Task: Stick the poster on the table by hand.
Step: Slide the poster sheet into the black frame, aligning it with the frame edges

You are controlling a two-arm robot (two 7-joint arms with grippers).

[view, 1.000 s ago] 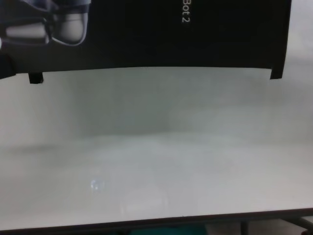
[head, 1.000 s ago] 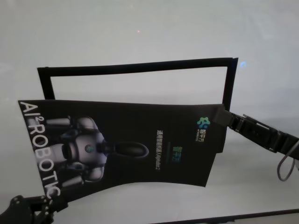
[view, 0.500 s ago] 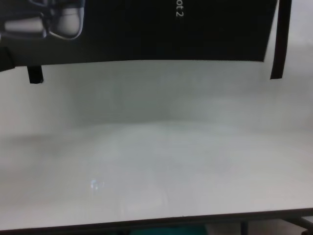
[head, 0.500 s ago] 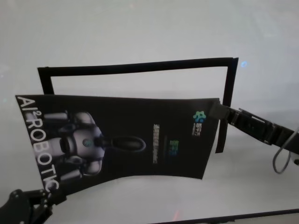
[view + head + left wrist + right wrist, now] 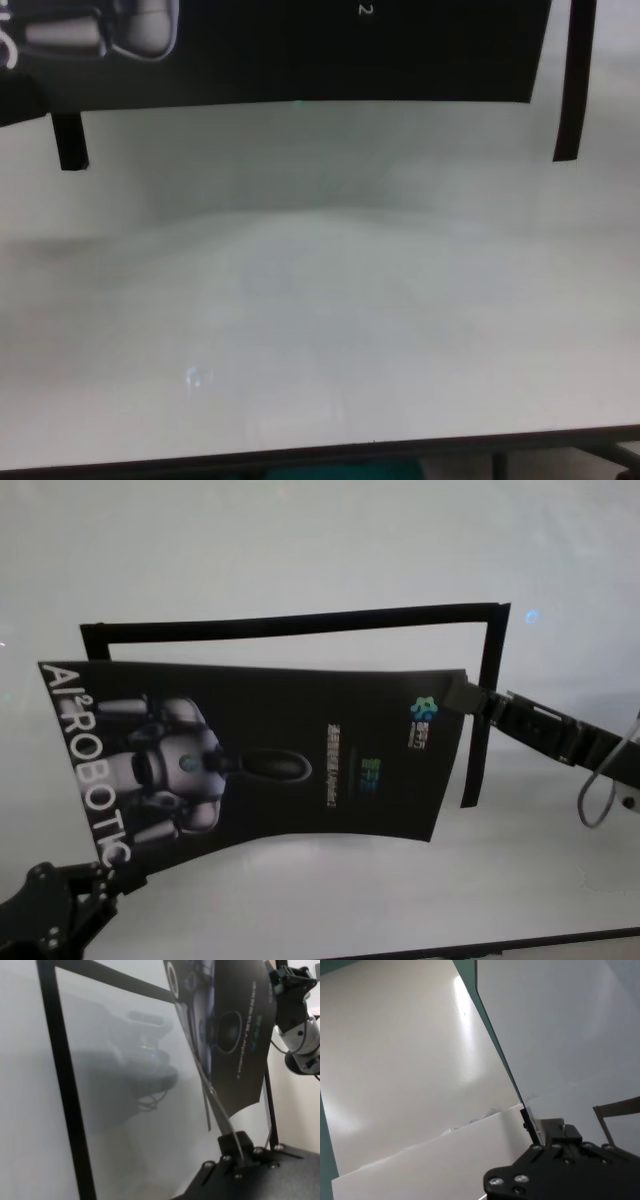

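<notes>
Head view: we log the poster (image 5: 270,760), black with a silver-white robot figure and white lettering, held bowed above the white table (image 5: 300,540) and overlapping the near part of a three-sided black tape frame (image 5: 300,623) laid flat on it. We hold its near left corner with the left gripper (image 5: 112,882), fingers clamped on the sheet's edge, and its far right corner with the right gripper (image 5: 462,696), fingers closed on that corner; the right arm reaches in from the right side. Left wrist view: we record the poster (image 5: 235,1030) seen nearly edge-on, curving up from the left gripper (image 5: 239,1152) whose fingers pinch its lower edge; the right gripper (image 5: 280,980) grips the far corner, with the tape frame (image 5: 65,1090) lying on the table (image 5: 135,1135) beneath. Right wrist view: we list the poster's pale reverse (image 5: 405,1050) filling most of the picture, its thin edge running down into the right gripper (image 5: 540,1132), fingers shut on it; the table (image 5: 560,1025) shows beyond, with a short strip of the tape frame (image 5: 620,1106). Chest view: we note the poster's lower edge (image 5: 300,60) hanging clear above the table (image 5: 320,320), with the two near ends of the tape frame, left (image 5: 70,140) and right (image 5: 572,90), lying on the surface.
</notes>
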